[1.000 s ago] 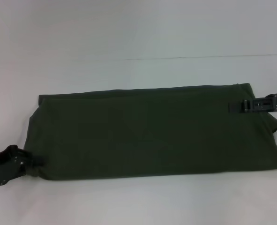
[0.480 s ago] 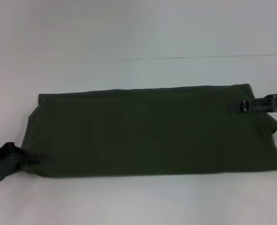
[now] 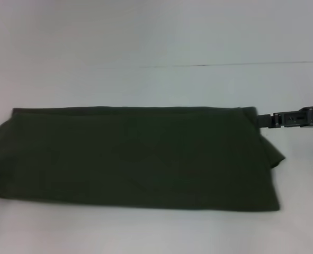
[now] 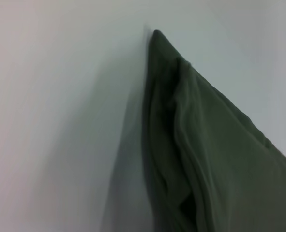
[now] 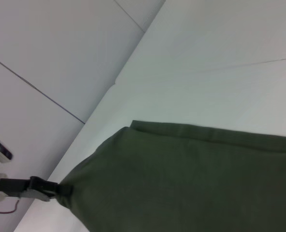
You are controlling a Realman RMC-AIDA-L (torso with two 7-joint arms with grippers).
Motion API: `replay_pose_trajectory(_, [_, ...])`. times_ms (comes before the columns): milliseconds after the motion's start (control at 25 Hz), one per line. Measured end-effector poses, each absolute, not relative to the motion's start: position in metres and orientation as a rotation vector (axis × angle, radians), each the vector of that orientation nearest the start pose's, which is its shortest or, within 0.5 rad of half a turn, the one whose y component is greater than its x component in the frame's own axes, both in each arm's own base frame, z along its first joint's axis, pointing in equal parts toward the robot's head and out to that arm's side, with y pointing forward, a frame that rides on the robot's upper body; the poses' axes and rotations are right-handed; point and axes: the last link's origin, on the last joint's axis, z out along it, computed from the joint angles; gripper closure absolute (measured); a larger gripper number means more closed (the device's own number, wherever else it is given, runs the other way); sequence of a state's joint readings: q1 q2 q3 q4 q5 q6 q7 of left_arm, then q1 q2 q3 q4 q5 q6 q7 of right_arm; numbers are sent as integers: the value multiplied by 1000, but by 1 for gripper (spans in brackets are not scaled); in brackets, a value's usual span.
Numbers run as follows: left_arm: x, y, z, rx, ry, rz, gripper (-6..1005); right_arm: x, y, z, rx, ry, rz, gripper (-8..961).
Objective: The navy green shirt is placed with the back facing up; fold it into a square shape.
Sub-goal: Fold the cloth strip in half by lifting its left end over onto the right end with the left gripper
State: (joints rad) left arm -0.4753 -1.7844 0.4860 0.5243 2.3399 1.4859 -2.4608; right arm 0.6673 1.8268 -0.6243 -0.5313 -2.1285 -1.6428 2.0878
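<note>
At the far left, the left gripper (image 5: 53, 189) is outside the head view. It shows only in the right wrist view, far off, as a slim dark tip on a pale arm. It meets the left end of the shirt (image 3: 135, 159), where the cloth is drawn out to a point, so it looks clamped on that corner. The left wrist view shows the same end close up: stacked, rumpled layers of olive fabric narrowing to a tip against the white table (image 3: 145, 233).

From there the shirt runs rightward as one long, low band, folded flat on the table. It reaches from the head view's left edge to well past the middle. Its far edge is straight and level. Its near edge is also fairly straight and sits slightly lower toward the right. The left end is rounded and slopes down to the picture's border. The top surface is smooth, with only faint creases.

The right end of the band is less tidy. A flap of an under layer sticks out beyond the top layer about halfway down that end, and the near right corner is squared off.

The right gripper (image 3: 263, 120) comes in level from the right edge of the head view. Its tip shows at the shirt's far right corner. It is not gripping the cloth, but whether it is touching it or standing apart cannot be told. The rest of the shirt lies to its left and nearer the robot.
</note>
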Motion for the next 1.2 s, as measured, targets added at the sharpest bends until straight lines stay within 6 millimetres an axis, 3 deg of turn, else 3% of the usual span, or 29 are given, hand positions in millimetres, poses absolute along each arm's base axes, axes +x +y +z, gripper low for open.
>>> replay_pose_trajectory(280, [-393,303,143,2382,2604,467,984,277,366,82,-2529,1516,586,32])
replay_pose_trajectory(520, [-377,314,154,2553,2445,415,983,282,364,83,-2494,1536,599,32])
replay_pose_trajectory(640, [-347,326,162,2662,2237,500,984,291,365,87,-2425,1561,603,32])
replay_pose_trajectory(760, [-295,345,164,2773,1913,646,984,306,364,97,-2318,1587,613,32])
replay_pose_trajectory(920, [-225,369,143,2803,1552,686,983,326,359,109,-2199,1618,622,32])
replay_pose_trajectory(1000, [-214,374,135,2803,1507,671,983,334,356,113,-2153,1632,622,32])
replay_pose_trajectory(1040, [-180,385,104,2799,1376,596,983,339,354,114,-2132,1638,623,32])
replay_pose_trajectory(1200, [-136,391,44,2789,1237,474,983,352,345,118,-2071,1665,618,32])
